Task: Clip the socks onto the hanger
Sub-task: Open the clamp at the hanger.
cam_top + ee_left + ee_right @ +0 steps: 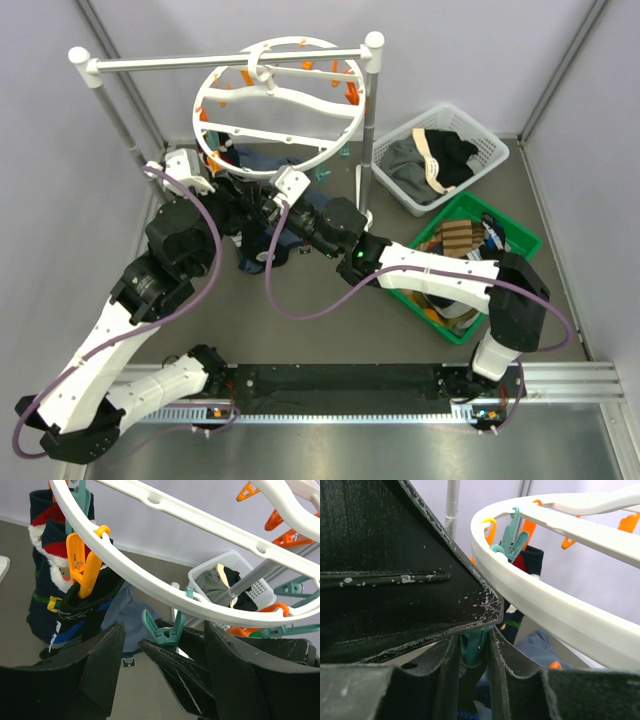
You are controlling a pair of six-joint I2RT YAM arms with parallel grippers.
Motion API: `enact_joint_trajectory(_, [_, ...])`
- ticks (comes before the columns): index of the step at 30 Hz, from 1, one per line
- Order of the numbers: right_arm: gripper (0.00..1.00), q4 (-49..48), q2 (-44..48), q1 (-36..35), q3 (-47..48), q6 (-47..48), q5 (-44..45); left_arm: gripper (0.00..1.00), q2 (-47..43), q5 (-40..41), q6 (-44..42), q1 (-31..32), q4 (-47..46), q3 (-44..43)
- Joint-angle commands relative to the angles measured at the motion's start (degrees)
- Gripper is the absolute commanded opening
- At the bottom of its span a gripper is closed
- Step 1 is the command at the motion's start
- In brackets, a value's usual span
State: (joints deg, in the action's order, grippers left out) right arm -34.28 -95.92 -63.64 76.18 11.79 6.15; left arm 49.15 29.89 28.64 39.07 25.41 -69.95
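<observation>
right gripper [472, 641] is pinched narrow on a teal clip [161, 630] under the hanger [297, 137], squeezing its handles. left gripper [165, 628] stands wide right beside it, fingers either side of that clip, and no sock shows between them. three socks already hang at the ring's far side: a black sock [82, 607] in an orange clip [80, 562] and two navy socks [42, 580] trimmed red and white just behind it. the hanger only hangs by its hook on the rack bar [230, 62], so any push likely swings it and drags the clip out of the pinch. a slip there would snap the clip shut on nothing. the two grippers are crowded close; a bump looks quite possible.
</observation>
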Motion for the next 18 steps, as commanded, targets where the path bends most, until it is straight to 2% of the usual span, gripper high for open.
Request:
enact_joint_trajectory(1, [0.0, -1.67, 0.38, -1.05, 1.87, -2.03, -4.39, 0.68, -0.01, -1.5, 0.71, -0.22, -2.64, -0.89])
enact_joint_trajectory(7, [0.0, -1.4, 1.35, -0.79, 0.9, -3.44, -7.46, 0.65, 0.25, -6.15, 1.59, -0.66, -3.43, -0.1])
enact_joint_trajectory(15, [0.0, -2.02, 3.19, 0.18, -1.47, -6.25, -12.39, 0.64, -2.12, -6.51, 4.05, -0.57, -1.42, -0.01])
enact_joint_trajectory(18, [0.0, -2.63, 3.98, 0.44, -2.53, -6.87, -13.88, 0.64, -2.39, -4.24, 4.14, -0.66, 0.86, -0.8])
